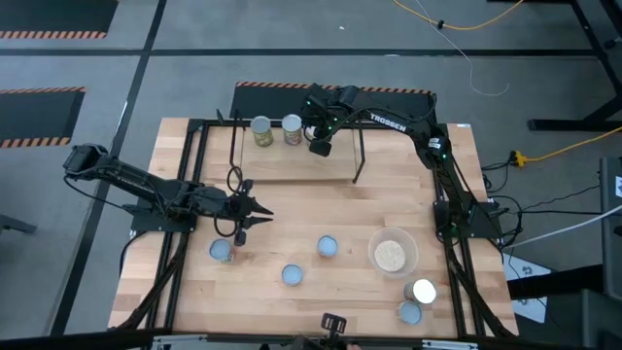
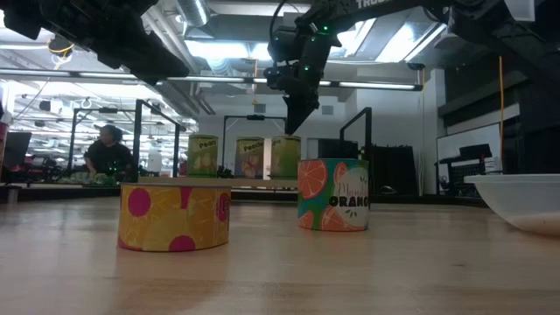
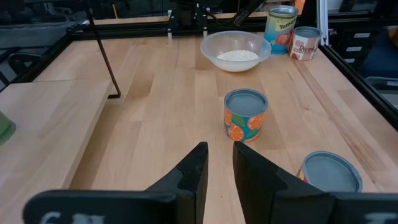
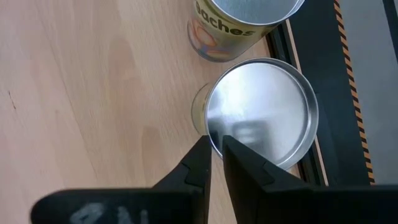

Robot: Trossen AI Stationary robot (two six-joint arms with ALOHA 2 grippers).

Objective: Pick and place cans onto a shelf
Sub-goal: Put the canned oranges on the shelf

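Over the shelf, right gripper (image 4: 214, 140): holding the silver-topped can (image 4: 267, 112), fingers a narrow slit apart and clamped on its rim. That can is held upright over the shelf (image 1: 292, 171) beside the peaches can (image 4: 236, 18).
Shelf row: two cans and the held one in a line along the back of the board in the low view, and bare board beyond them looks wide enough for one more.
Left gripper (image 1: 255, 216): high over the table's left half, fingers narrowly parted and empty, pointed at the orange can (image 3: 245, 115).
Loose cans: five on the table. Three are spread across the near middle, and two stand close together by the right frame rail past the bowl (image 1: 392, 255).
Handling: stiff metal and likely light, with smooth lids that look slippery. Grip across the labelled wall instead, mid-height.
Edges: the shelf's thin black rods stand at its ends, and the silver-topped can is held near the board's back edge.
Open room: plenty of clear wood around the orange can. The pair by the rail is cramped.
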